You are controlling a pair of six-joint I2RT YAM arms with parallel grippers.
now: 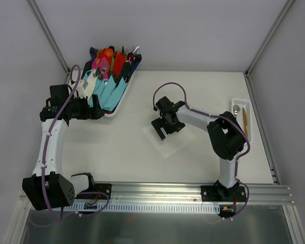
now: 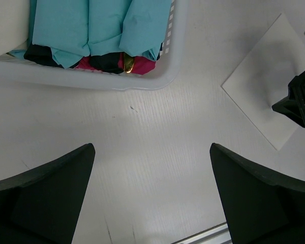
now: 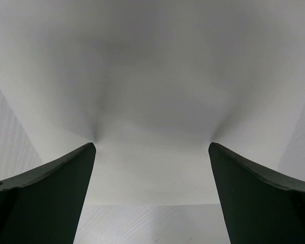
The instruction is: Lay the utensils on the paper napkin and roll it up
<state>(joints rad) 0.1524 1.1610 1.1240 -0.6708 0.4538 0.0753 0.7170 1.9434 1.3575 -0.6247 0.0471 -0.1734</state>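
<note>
Thin white paper napkin (image 1: pixel 169 146) lies mid-frame under the right gripper (image 1: pixel 161 131), jaws apart; slim golden and silvery utensils (image 1: pixel 244 122) lie far right, so fetching them likely comes next

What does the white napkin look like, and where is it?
The paper napkin is a thin, plain white square, lying flat and unrolled on the table, turned like a diamond near the middle. Nothing is laid on it yet. The right gripper is open above it, and its fingertips seem to press two soft dents into the paper.
</note>
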